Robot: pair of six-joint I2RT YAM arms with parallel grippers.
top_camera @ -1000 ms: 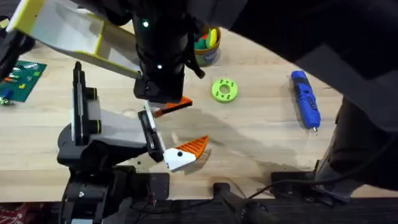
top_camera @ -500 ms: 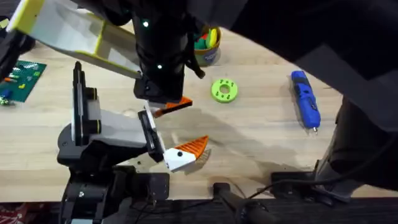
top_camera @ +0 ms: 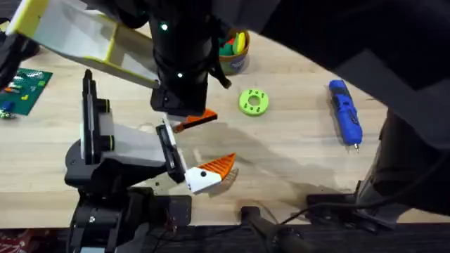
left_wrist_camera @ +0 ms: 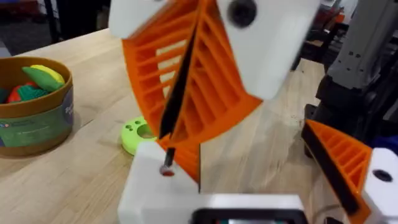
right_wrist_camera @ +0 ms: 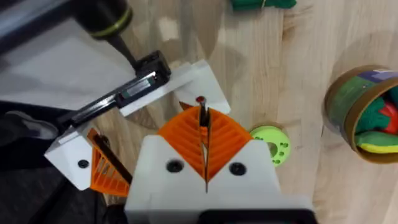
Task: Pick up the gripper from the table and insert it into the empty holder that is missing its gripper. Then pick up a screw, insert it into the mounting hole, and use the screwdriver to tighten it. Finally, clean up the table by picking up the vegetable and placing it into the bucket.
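**Screw placement at the holder.** The right gripper [right_wrist_camera: 203,112] hangs tip-down over the white holder [right_wrist_camera: 186,79] carried by the left arm, just beside the lime-green disc [right_wrist_camera: 271,143] on the side away from the bucket [right_wrist_camera: 360,118]. Its orange ribbed fingers [right_wrist_camera: 225,138] are pressed together on a small screw [right_wrist_camera: 200,101]. The screw's long axis runs in line with the fingers, pointing down at the block's top face, where its tip appears to meet the mounting hole.

The left gripper [left_wrist_camera: 255,180] is spread wide and grasps nothing. An orange sliver at the holder's edge is judged to be the gripper [right_wrist_camera: 185,107] already seated, though this cannot be confirmed.

The screwdriver [top_camera: 346,112] lies on the worktop [top_camera: 295,154], well apart from the disc, and the left gripper is nearer to it. A green vegetable [right_wrist_camera: 261,4] lies beyond the disc.

The bucket holds coloured toy pieces. Its printed label cannot be read.
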